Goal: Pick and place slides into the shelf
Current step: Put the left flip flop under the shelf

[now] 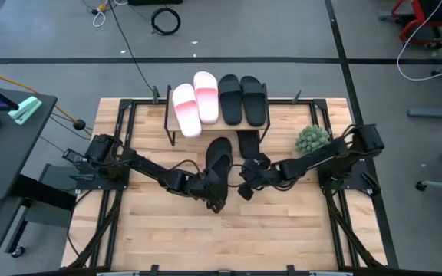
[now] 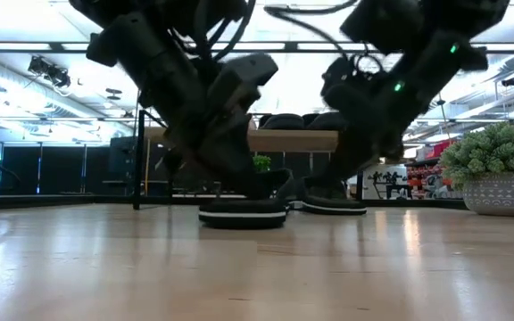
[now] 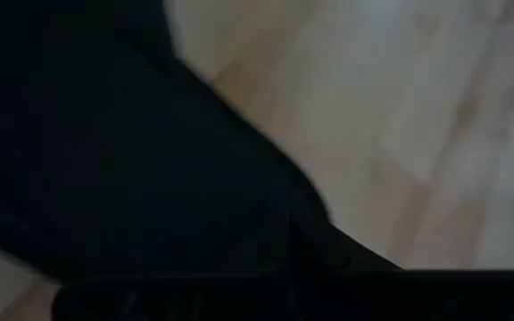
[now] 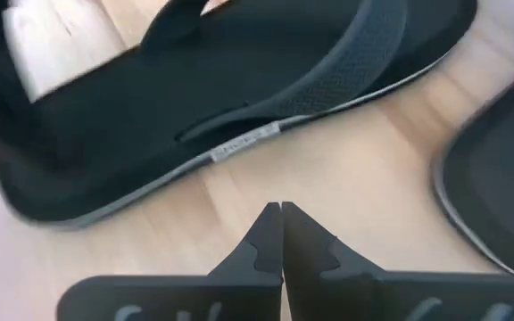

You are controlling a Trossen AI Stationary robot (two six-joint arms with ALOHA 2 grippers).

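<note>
The shelf (image 1: 167, 126) stands at the table's far edge. Two pale pink slides (image 1: 196, 103) and two black slides (image 1: 242, 100) lie on its plank top. A third black slide (image 1: 219, 156) lies flat on its sole on the table in front of the shelf, and a fourth (image 1: 248, 142) lies beside it, partly under the shelf. My left gripper (image 1: 216, 195) sits over the third slide's near end; the slide covers the left part of its wrist view (image 3: 150, 160). My right gripper (image 4: 281, 209) is shut just short of that slide's side edge (image 4: 248, 138), touching nothing.
A small green potted plant (image 1: 312, 139) stands on the table to the right of the shelf, close to my right arm. Bare wooden tabletop (image 1: 221, 238) spreads toward the near edge. Black frame rails (image 1: 125, 123) run along the table's left and right sides.
</note>
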